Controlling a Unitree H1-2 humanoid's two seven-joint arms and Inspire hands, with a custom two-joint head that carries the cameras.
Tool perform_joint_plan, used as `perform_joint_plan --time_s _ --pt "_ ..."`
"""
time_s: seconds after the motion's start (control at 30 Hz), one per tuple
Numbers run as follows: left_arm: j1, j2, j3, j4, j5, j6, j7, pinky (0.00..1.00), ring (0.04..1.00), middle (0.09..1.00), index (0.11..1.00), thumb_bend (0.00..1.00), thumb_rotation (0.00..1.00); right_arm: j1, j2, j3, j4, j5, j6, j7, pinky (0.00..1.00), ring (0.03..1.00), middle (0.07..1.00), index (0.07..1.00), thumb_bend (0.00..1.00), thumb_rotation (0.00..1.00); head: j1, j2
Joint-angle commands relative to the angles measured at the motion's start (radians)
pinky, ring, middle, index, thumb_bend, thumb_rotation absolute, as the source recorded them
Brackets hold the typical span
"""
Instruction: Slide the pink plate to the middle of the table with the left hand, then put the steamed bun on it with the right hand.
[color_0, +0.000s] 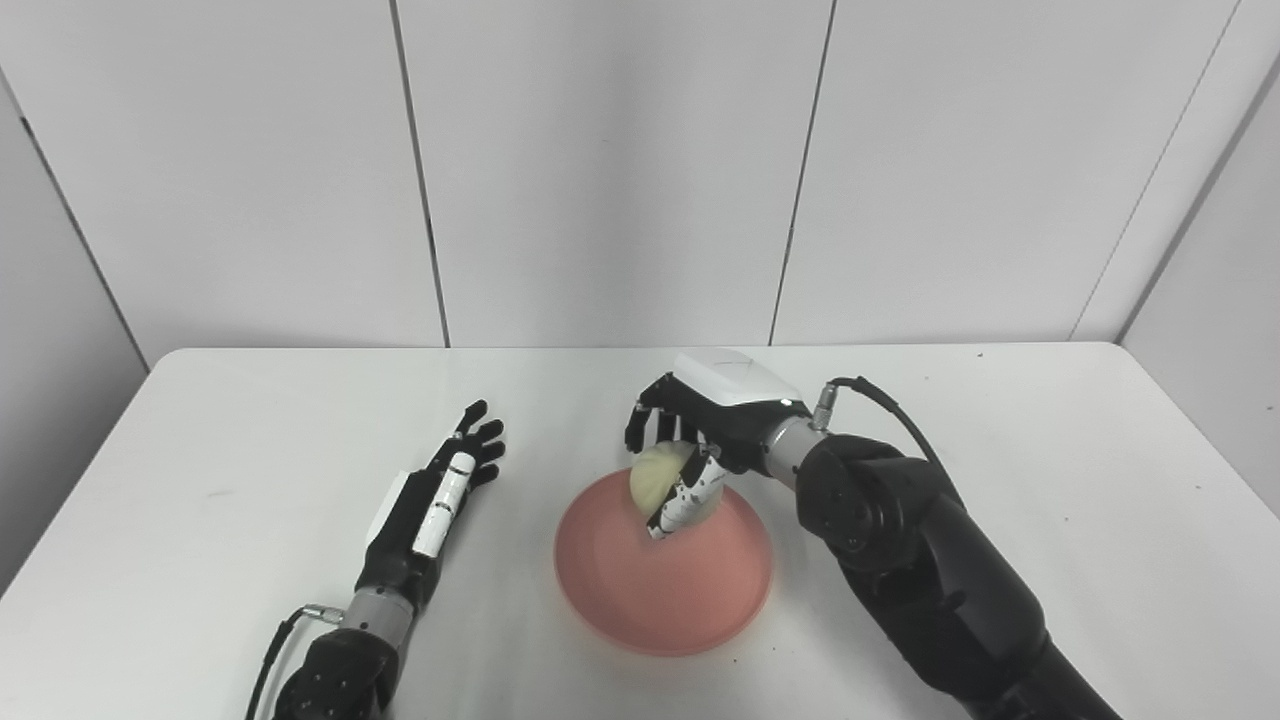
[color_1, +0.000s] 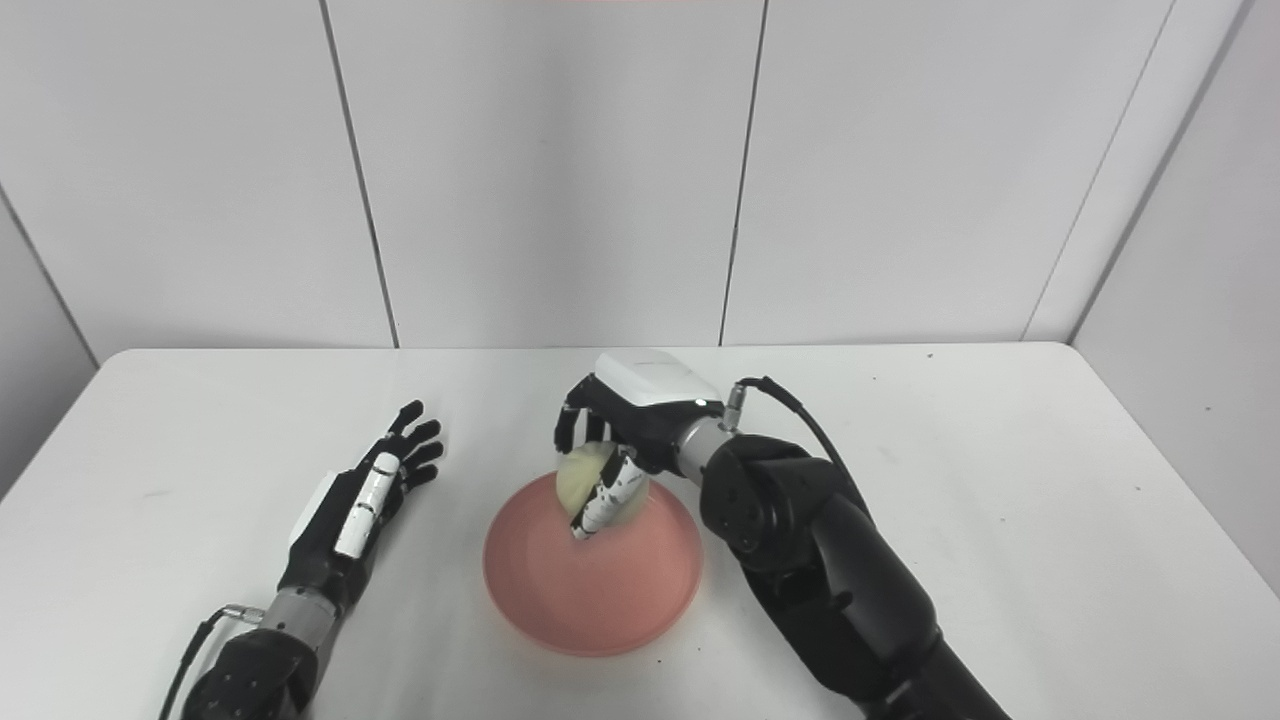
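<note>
You're nearly done here. The plate (color_0: 662, 590) already sits about mid-table, so the slide looks finished. Your right hand (color_0: 700, 430) has its fingers wrapped around the bun (color_0: 655, 475), holding it over the plate's far edge (can't tell if it's touching down yet). What's left is letting go and pulling back. Your left hand (color_0: 440, 490) lies flat beside the plate, fingers spread, empty. Count: one plate, one bun.
</note>
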Motion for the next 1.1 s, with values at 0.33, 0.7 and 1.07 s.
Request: perform_joint_plan --time_s 0.33,0.7,1.07 --pt "0.103 -0.049 -0.052 0.031 -0.002 0.082 -0.003 0.88 0.905 0.933 0.952 0.46 1.0 -0.02 0.029 0.047 0.042 0.006 -0.038 -0.02 0.29 0.388 0.403 0.518 0.52 0.0 0.012 0.017" --pt "0.107 -0.047 -0.059 0.012 -0.003 0.094 -0.002 0.89 0.907 0.934 0.952 0.47 1.0 0.002 0.035 0.083 0.132 -0.002 -0.048 -0.043 0.34 0.442 0.432 0.52 0.52 0.0 0.013 0.034" --pt "0.109 -0.047 -0.062 0.004 -0.002 0.098 -0.003 0.89 0.91 0.936 0.954 0.47 1.0 0.01 0.039 0.11 0.227 -0.028 -0.085 -0.102 0.31 0.417 0.429 0.512 0.52 0.0 0.014 0.042"
